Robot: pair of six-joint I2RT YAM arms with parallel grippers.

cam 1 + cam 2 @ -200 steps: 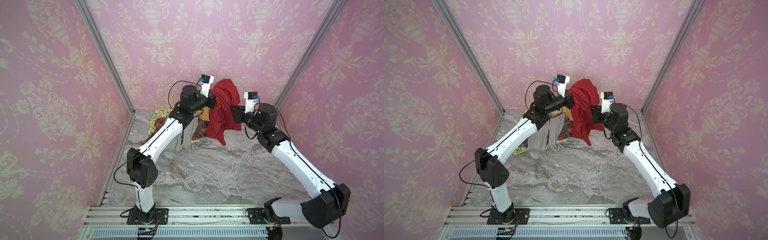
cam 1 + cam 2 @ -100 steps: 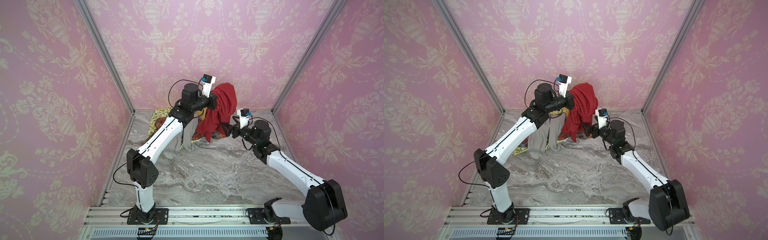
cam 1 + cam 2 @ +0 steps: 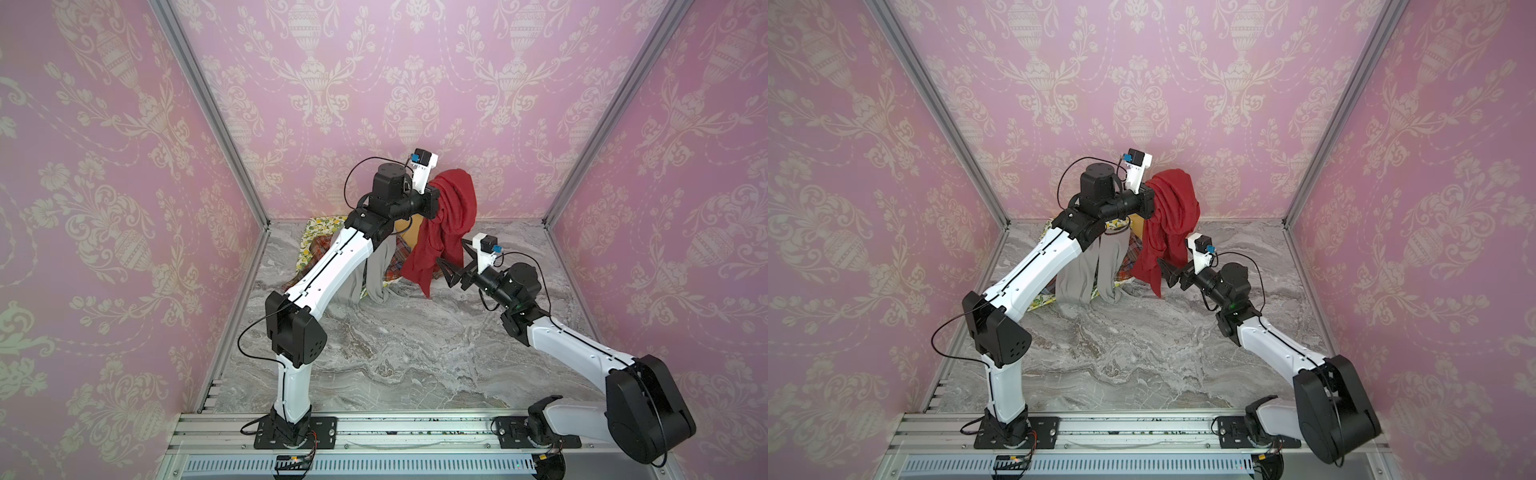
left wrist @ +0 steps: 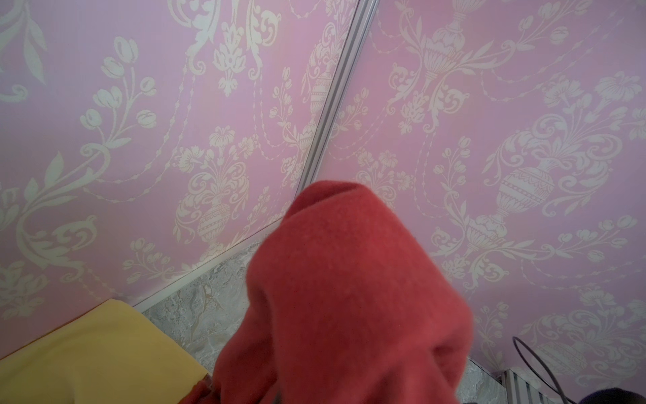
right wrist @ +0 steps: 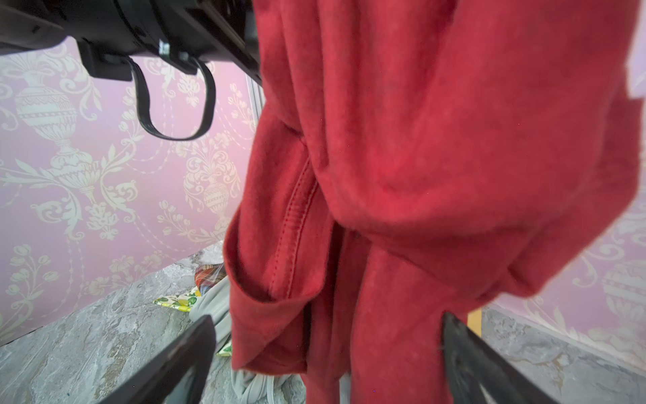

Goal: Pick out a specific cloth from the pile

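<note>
Your right gripper (image 3: 451, 253) has just let go of its high hold and dropped beside the lower folds of the dark red cloth (image 3: 448, 220). Its jaws now gape wide and empty on either side of the hanging fabric. The left gripper (image 3: 432, 201), half buried under the drape, stays clamped on the cloth and carries it alone, raised above the pile (image 3: 320, 245) at the back. The pick looks nearly done, though the tail may still brush the grey garment (image 3: 380, 272).

The cloth (image 3: 451, 220) drapes over the left gripper (image 3: 433, 202), so we cannot see its jaws in any view. The left arm (image 3: 336, 266) covers part of the pile (image 3: 380, 268) near the table (image 3: 415, 353)'s far left corner, and the right wrist view's edge cuts off the cloth's lower end.
</note>
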